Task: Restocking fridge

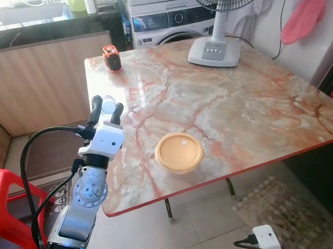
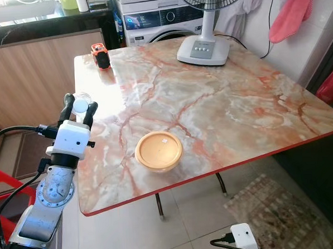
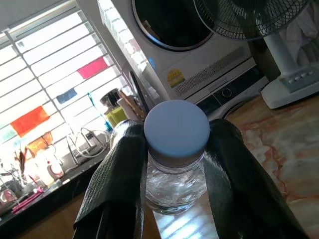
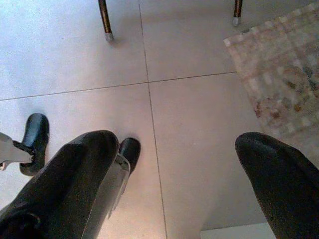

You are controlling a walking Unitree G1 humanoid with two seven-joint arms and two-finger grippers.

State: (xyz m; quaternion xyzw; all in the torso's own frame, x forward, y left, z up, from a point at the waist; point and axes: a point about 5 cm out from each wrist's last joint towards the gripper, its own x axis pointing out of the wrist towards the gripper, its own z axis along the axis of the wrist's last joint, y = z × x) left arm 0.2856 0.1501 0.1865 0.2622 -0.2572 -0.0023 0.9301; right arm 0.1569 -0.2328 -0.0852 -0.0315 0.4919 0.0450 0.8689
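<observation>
Marble table [image 1: 238, 98] bears one yellow bowl [image 1: 179, 152]; left gripper [image 3: 174, 164] clamps one seemingly clear bottle [image 3: 176, 149].

My left arm [image 1: 81, 210] is a silver metal tube with a round, ribbed joint disc near the wrist. A white boxy housing [image 1: 104, 141] sits above that joint. Thick black cables [image 1: 34, 159] loop out beside the arm and plug into the housing. My left gripper [image 1: 108, 107] ends in two long black fingers [image 3: 117, 184] with a woven, textured surface. My right gripper [image 4: 179, 184] has the same rounded black fingers.
</observation>
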